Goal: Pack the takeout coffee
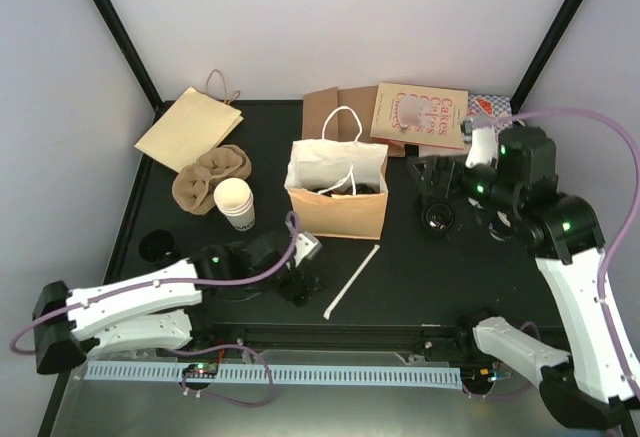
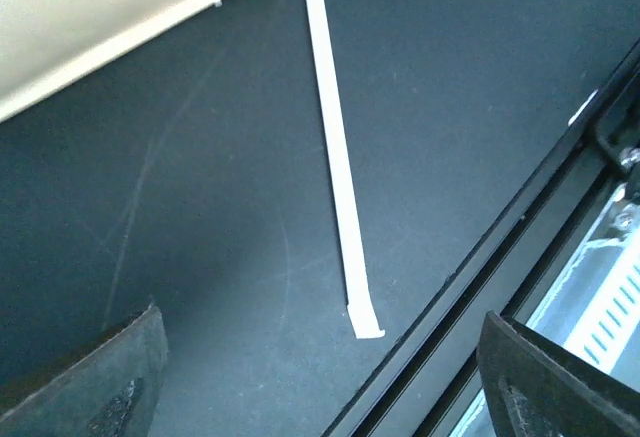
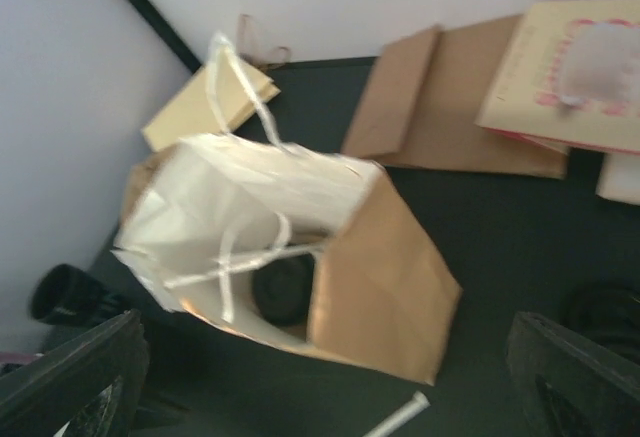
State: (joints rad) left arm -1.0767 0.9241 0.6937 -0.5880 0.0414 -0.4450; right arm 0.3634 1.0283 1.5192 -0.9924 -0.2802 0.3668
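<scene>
The open paper bag (image 1: pixel 337 215) holds a round black lid (image 3: pixel 285 287). A wrapped straw (image 1: pixel 352 279) lies near its front. The left gripper (image 2: pixel 320 322) and right gripper (image 3: pixel 325 322) are spread, empty.

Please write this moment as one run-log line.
left gripper: open, empty, near straw | right gripper: open, empty, beside bag | bag: upright, open, black lid inside | straw: flat on table

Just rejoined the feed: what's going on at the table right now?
The tan paper bag stands open mid-table, with what looks like the takeout coffee, black lid up, inside it. Neither arm holds anything: the right gripper hovers open beside the bag, and the left gripper is open above the wrapped straw near the front edge.
</scene>
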